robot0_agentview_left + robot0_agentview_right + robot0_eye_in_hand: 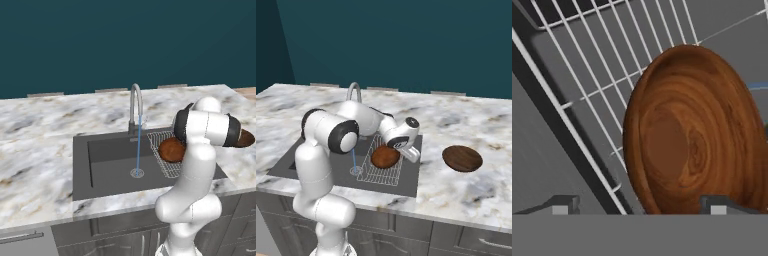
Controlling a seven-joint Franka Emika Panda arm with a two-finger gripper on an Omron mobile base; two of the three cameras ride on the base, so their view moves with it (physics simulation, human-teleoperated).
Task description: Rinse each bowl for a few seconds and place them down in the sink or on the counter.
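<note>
My end effector (639, 205) stands apart, the bowl (694, 132) just ahead between its tips, lying in the wire rack (387, 174) inside the sink (107, 165).

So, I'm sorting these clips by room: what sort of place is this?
A simulated kitchen, most likely: a marble-patterned counter over grey cabinets, a recessed dark sink with a running faucet, and wooden bowls.

Reddish-brown wood-grain bowls (386, 157), dark grey sink (107, 162), white wire rack (597, 65), white-grey marble counter (466, 125) with tan veins
</note>
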